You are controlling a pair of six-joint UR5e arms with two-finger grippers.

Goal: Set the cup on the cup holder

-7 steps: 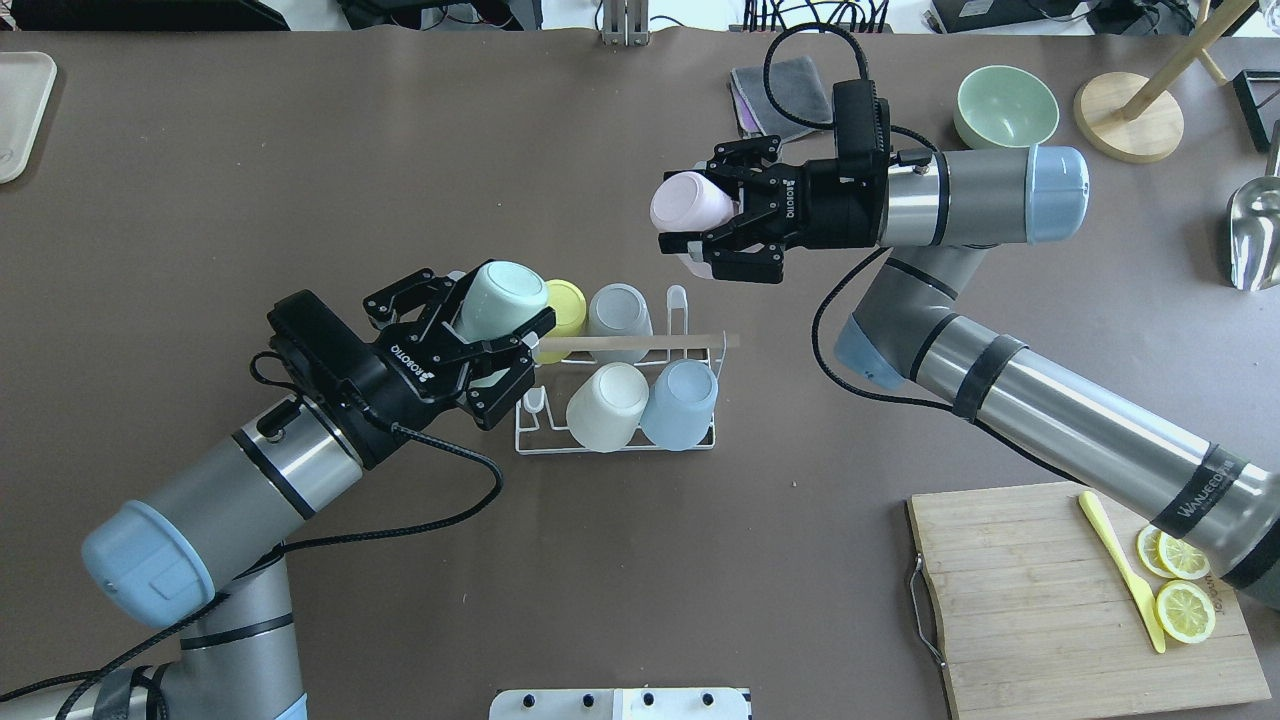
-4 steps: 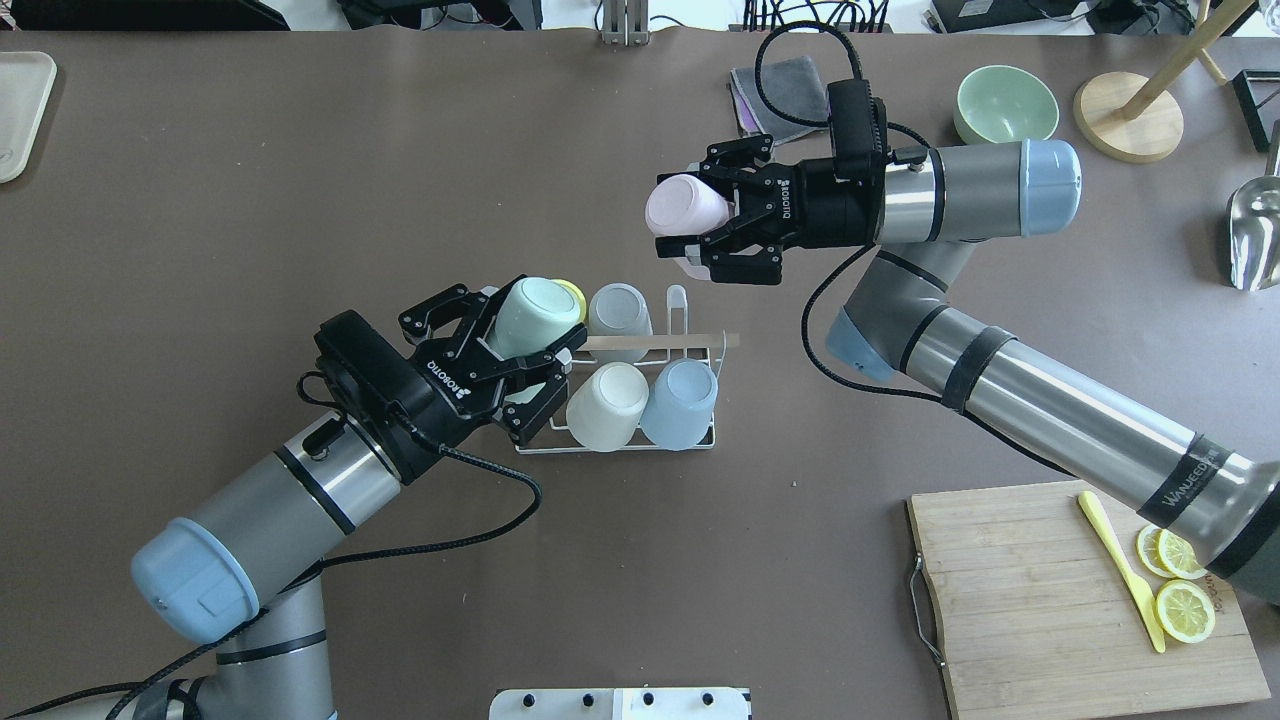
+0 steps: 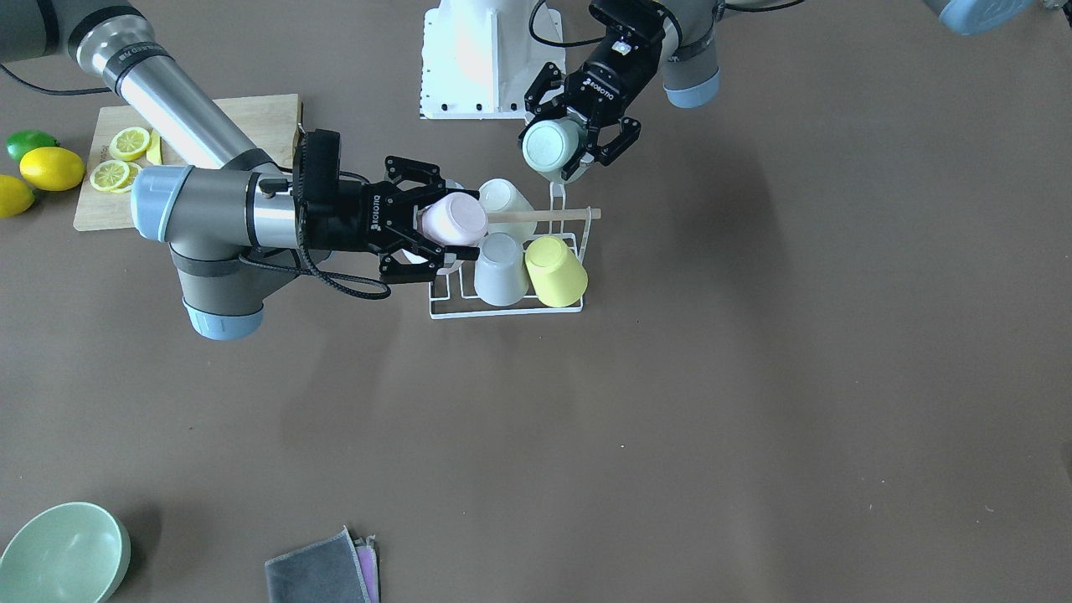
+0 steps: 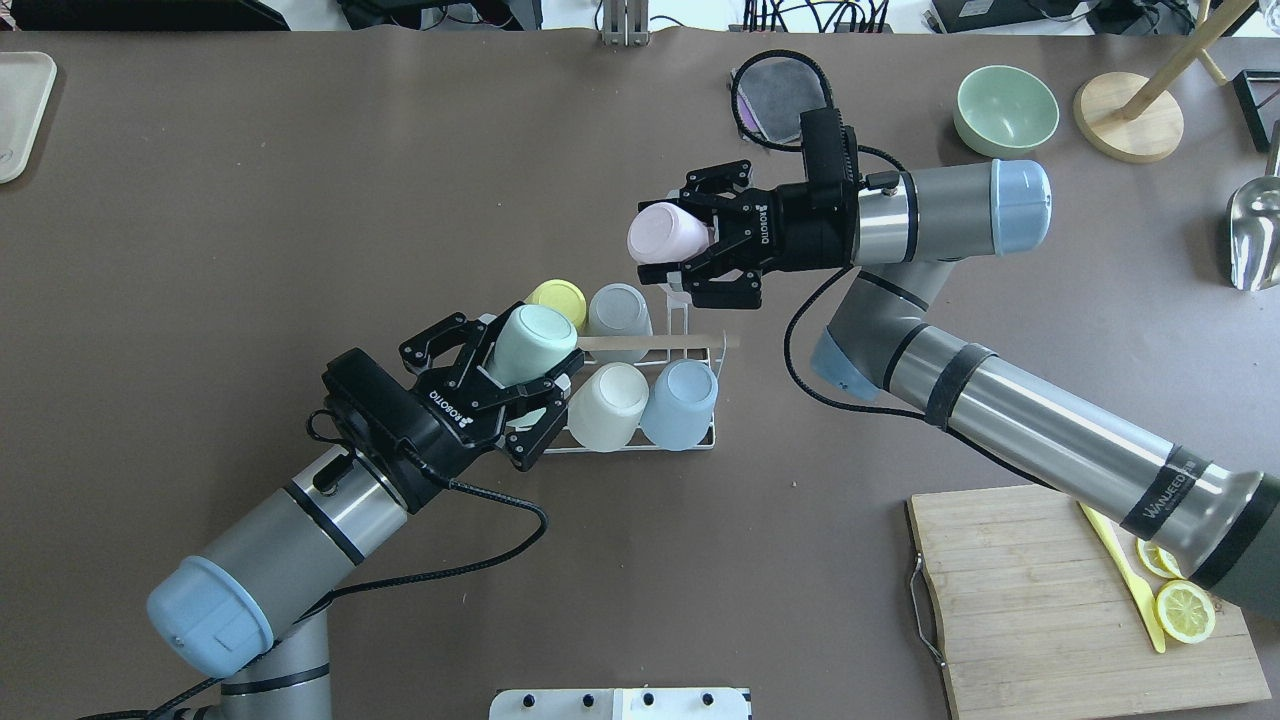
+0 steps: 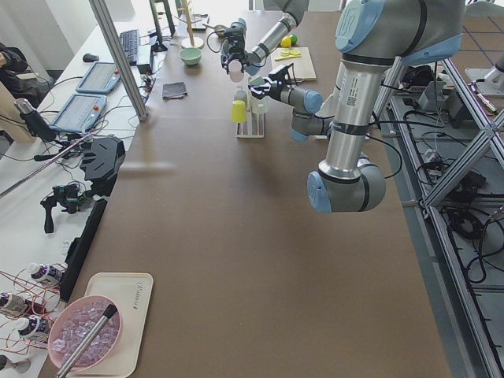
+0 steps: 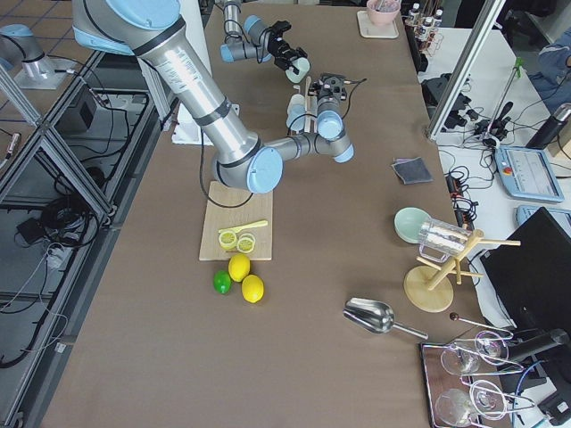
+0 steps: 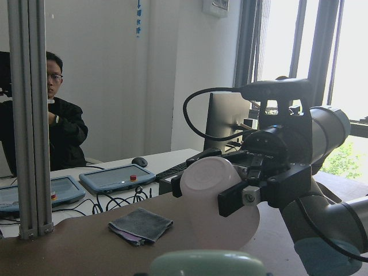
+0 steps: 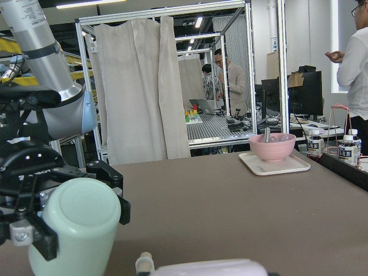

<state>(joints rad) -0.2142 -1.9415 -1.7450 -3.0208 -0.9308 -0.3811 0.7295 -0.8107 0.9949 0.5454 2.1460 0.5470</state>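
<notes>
The white wire cup holder [image 4: 620,449] with a wooden rod handle [image 4: 690,341] stands mid-table. Upside down on it are a yellow cup [image 4: 557,298], a grey cup [image 4: 619,308], a cream cup [image 4: 607,403] and a blue cup [image 4: 679,402]. My left gripper [image 4: 535,365] is shut on a mint cup [image 4: 527,343], held tilted over the holder's near left corner. My right gripper [image 4: 690,250] is shut on a pink cup [image 4: 665,232], held above the table just beyond the holder's far right prong [image 4: 676,300]. The front-facing view shows the mint cup [image 3: 550,149] and the pink cup [image 3: 453,219].
A cutting board [image 4: 1030,600] with lemon slices and a yellow knife lies at the near right. A green bowl [image 4: 1006,105], a grey cloth [image 4: 780,95], a wooden stand [image 4: 1128,115] and a metal scoop [image 4: 1255,235] are at the far right. A tray [image 4: 20,110] sits far left.
My left gripper has moved only a little with the mint cup, still over the holder's left side. My right gripper has moved left and nearer the holder with the pink cup.
</notes>
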